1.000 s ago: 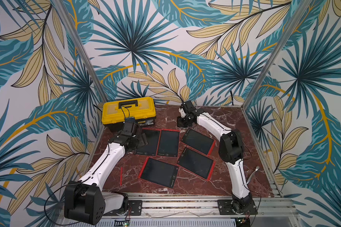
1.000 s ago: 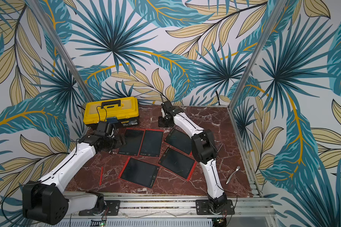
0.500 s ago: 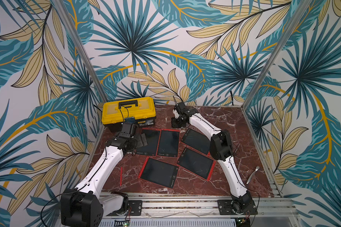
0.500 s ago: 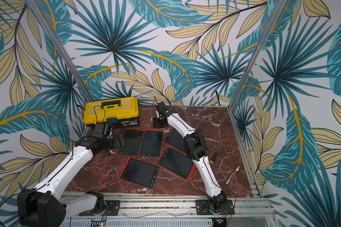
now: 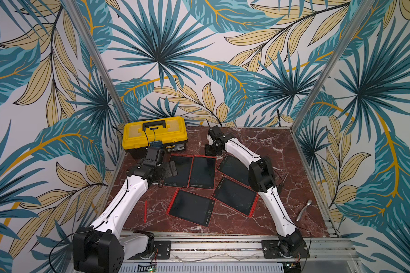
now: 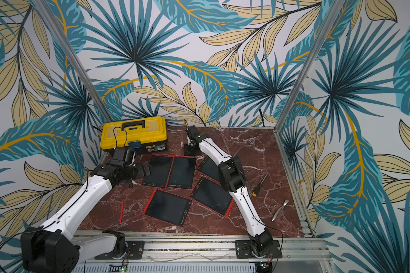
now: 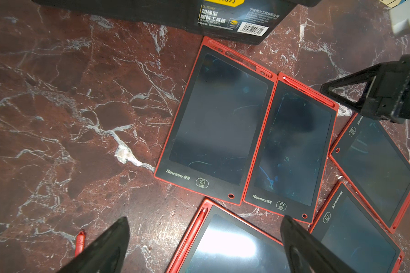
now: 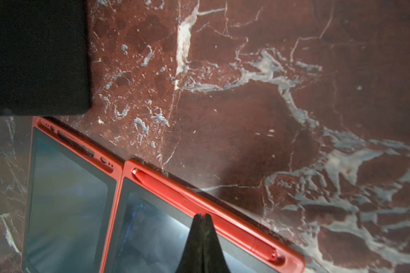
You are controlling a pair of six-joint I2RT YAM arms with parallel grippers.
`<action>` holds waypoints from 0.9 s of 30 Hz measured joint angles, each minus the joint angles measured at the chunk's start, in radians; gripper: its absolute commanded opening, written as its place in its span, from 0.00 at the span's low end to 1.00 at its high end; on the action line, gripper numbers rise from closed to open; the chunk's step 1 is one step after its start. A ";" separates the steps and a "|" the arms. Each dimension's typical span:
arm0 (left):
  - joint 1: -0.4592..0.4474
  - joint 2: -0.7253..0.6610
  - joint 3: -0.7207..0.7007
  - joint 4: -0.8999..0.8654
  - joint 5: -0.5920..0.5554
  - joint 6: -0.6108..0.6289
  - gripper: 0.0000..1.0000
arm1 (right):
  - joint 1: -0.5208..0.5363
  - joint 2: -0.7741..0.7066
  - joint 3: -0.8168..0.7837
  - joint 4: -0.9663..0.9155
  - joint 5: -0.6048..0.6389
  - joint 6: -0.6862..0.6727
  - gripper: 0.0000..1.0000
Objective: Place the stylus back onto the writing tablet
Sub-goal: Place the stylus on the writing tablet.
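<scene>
Leaf-print wallpaper (image 5: pixel 156 59) closes in on three sides of a red marble desk (image 5: pixel 258 141). A yellow toolbox (image 5: pixel 155 132) sits at the far left corner. Just in front of it lies the empty-slot tablet (image 5: pixel 179 170), its pen groove (image 7: pixel 237 58) along the far edge bare. Touching its right side, the second tablet (image 5: pixel 202 171) has a docked stylus (image 8: pixel 199 196) seated in its own groove.

The right gripper (image 5: pixel 210 149), arm stretched to the desk's far side, is clenched w/ nothing btwn its tips. They hang at the second tablet's far edge, right by the docked stylus; contact can't be told. The left gripper (image 5: pixel 172 168) is spread wide & empty over the empty-slot tablet's left edge.

The loose stylus (image 5: pixel 145 211), thin & red, lies on bare marble nr the desk's left edge, toward the front. It is just beside the nearest tablet (image 5: pixel 191 208) w/o touching it, & well apart from both grippers.

Two more sit askew right of ctr: the far-right tablet (image 5: pixel 232 169), partly under the right arm, & the mid-right tablet (image 5: pixel 234 196). All five are red-framed. A screwdriver (image 6: pixel 259 185) & a bent metal piece (image 6: pixel 279 210) lie nr the right edge.
</scene>
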 measured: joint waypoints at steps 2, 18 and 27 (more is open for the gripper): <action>0.000 0.000 0.000 0.000 0.003 0.000 1.00 | 0.001 0.007 0.003 0.000 0.000 0.001 0.00; 0.000 0.011 0.000 0.000 0.011 0.005 1.00 | 0.020 0.020 0.010 -0.018 -0.003 0.000 0.00; 0.000 0.011 0.000 0.000 0.015 0.005 1.00 | 0.025 0.021 0.014 -0.021 0.011 0.013 0.00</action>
